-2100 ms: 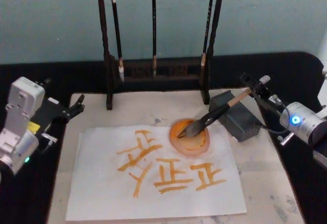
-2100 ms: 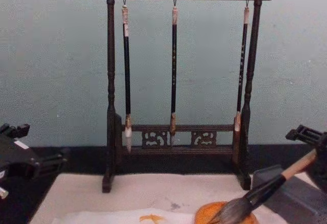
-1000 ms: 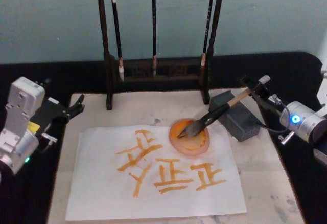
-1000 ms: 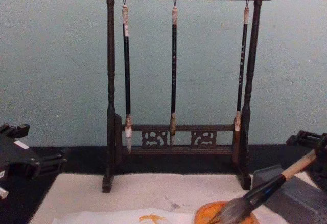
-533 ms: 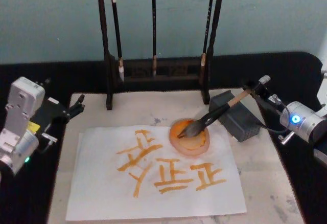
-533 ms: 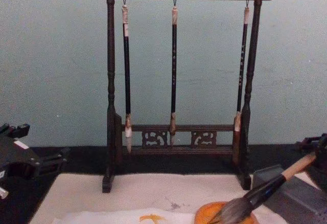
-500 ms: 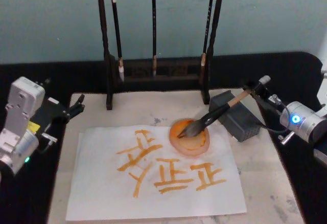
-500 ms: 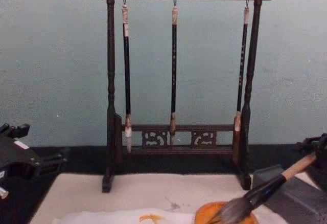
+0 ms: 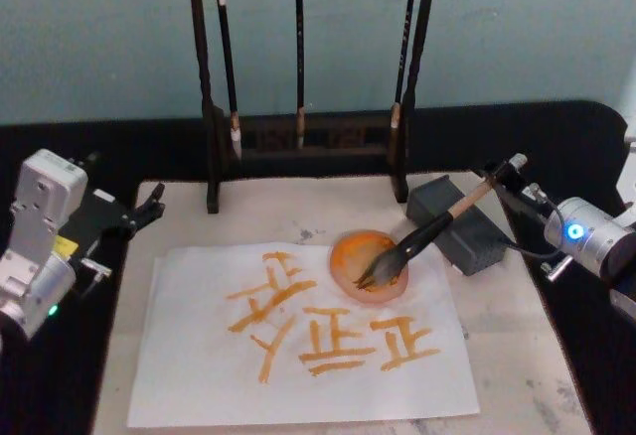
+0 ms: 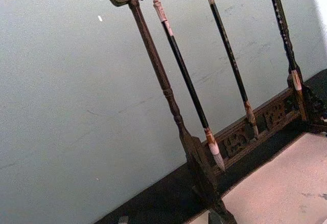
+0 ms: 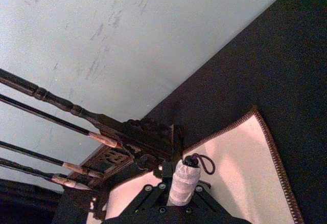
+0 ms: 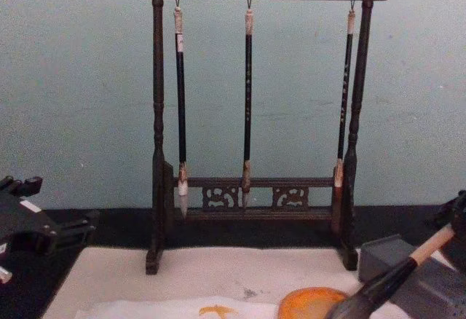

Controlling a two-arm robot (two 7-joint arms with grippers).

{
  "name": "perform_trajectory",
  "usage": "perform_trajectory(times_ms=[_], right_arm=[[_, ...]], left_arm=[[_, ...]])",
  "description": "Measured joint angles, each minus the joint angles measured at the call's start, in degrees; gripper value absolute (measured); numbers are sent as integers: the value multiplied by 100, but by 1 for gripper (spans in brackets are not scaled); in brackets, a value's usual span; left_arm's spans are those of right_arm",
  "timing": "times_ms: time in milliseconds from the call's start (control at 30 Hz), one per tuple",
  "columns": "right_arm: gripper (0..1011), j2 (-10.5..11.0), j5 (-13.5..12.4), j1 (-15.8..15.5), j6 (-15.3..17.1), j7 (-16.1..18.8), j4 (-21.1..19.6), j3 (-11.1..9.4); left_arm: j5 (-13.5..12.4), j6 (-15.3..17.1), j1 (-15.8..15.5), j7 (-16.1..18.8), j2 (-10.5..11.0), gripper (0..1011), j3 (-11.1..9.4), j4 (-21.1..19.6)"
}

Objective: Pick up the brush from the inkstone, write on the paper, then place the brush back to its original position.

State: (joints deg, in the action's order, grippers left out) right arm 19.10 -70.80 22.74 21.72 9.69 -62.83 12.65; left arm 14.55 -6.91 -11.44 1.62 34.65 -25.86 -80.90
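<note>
cream mat [image 9: 517,356] on black table [image 9: 109,147] | wooden rack [image 12: 157,115] upright at its far edge | three thin brushes [image 12: 247,100] hanging

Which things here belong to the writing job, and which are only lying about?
Job: brush, held by the right gripper; paper; inkstone; orange dish.
Lying about: rack; three thin brushes; mat; left gripper, parked at the left.

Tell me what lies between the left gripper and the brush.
In the head view, the paper with orange strokes, on the cream mat, lies between the left gripper and the brush.
</note>
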Motion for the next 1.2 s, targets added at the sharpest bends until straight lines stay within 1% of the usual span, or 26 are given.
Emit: perform_trajectory(times_ms=[367,667,900,1067,1200], right_arm=[[0,3,-1,0,-1,-6,-3,5],[0,62,-187,-26,-119,-66,-191,60],[0,112,-280,37,-245,21,-316,103],[0,167,-263,90,-384,120,-419,189],[0,278,-95,89,-622,256,-602,320]], left_arm=[[0,0,0,0,0,1010,0,0],[0,0,0,0,0,1010,0,0],[0,0,1,0,0,1010,0,0],[0,0,0,0,0,1010,0,0],[0,0,0,0,0,1010,0,0]])
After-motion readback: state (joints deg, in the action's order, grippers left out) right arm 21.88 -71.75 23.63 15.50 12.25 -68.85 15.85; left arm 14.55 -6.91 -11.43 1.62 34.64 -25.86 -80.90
